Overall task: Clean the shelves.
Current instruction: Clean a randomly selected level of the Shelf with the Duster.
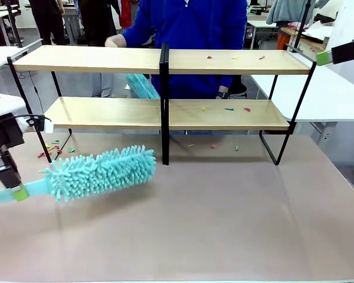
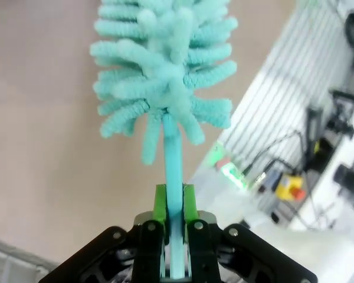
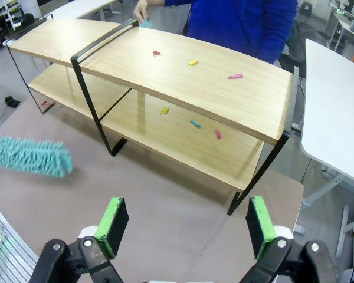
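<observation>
1. We see the shelves [image 1: 88, 59] standing across the far half of the brownish table [image 1: 236, 224]; two long light wooden boards, one above the other, on a thin black frame with a black upright in the middle.
2. Small coloured scraps [image 1: 209, 57] lie on the right half of the upper board; more lie on the right half of the lower board; a few sit on the table under the rack, and a cluster lies by its left foot.
3. The left gripper [image 1: 16, 190] sits low at the table's left edge, in front of the rack and apart from it; it is clenched on the thin teal handle of the duster [image 1: 100, 172]; the left wrist view shows the handle pinched between the green pads [image 2: 160, 203].
4. The duster head is fluffy and teal, roughly level and low over the table; its tip points right and ends just left of the central upright; we cannot tell whether it touches the table.
5. That upright stands between the duster head and the scrap-strewn right halves.
6. The right gripper [image 3: 189, 227] hangs high by the rack's right end; its jaws are spread wide with nothing between them.
7. A person in a blue top [image 1: 189, 23] stands behind the rack; one hand [image 1: 113, 41] is at the back edge of the upper board.
8. A teal fluffy thing [image 1: 143, 85] shows behind the rack between the tiers; we cannot tell how it is held.
9. White tables [image 1: 333, 94] stand to the rack's right.
</observation>
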Tool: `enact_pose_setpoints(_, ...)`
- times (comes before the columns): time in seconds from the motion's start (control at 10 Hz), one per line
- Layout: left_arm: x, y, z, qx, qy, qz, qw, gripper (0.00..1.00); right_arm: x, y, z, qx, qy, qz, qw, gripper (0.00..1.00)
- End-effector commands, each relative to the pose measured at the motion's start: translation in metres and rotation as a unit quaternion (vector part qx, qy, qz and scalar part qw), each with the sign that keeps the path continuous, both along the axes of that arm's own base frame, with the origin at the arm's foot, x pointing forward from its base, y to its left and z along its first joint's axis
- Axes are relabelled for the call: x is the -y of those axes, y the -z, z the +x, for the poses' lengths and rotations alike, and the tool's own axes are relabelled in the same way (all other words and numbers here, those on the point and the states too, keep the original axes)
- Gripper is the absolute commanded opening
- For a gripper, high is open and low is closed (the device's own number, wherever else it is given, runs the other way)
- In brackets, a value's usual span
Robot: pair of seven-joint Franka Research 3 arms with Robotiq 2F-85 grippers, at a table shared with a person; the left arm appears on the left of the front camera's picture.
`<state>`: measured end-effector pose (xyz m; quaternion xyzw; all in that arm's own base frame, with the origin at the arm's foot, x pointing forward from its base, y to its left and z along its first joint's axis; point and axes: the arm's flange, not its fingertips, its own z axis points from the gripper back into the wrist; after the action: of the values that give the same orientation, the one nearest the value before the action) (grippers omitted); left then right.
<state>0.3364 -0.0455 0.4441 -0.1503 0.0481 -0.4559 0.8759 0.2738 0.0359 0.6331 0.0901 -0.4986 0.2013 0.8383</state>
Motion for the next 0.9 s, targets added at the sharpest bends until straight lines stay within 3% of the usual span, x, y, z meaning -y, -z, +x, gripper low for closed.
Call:
enact_pose_setpoints(0.0, 0.005, 0.009, 0.010, 0.034, -0.090, 0.030, 0.995, 0.12, 0.000, -0.001, 0.000, 0.000, -0.002, 0.003, 1.000, 1.00)
enact_pose_setpoints(0.2, 0.002, 0.022, 0.024, 0.053, -0.175, 0.069, 0.981, 0.12, 0.000, -0.001, 0.000, 0.000, -0.002, 0.003, 1.000, 1.00)
enact_pose_setpoints(0.5, 0.000, 0.037, 0.046, 0.051, -0.205, 0.083, 0.974, 0.12, 0.000, -0.001, 0.000, 0.000, -0.002, 0.003, 1.000, 1.00)
enact_pose_setpoints(0.8, -0.004, 0.042, 0.048, 0.051, -0.272, 0.133, 0.952, 0.12, 0.000, -0.001, 0.000, 0.000, -0.002, 0.003, 1.000, 1.00)
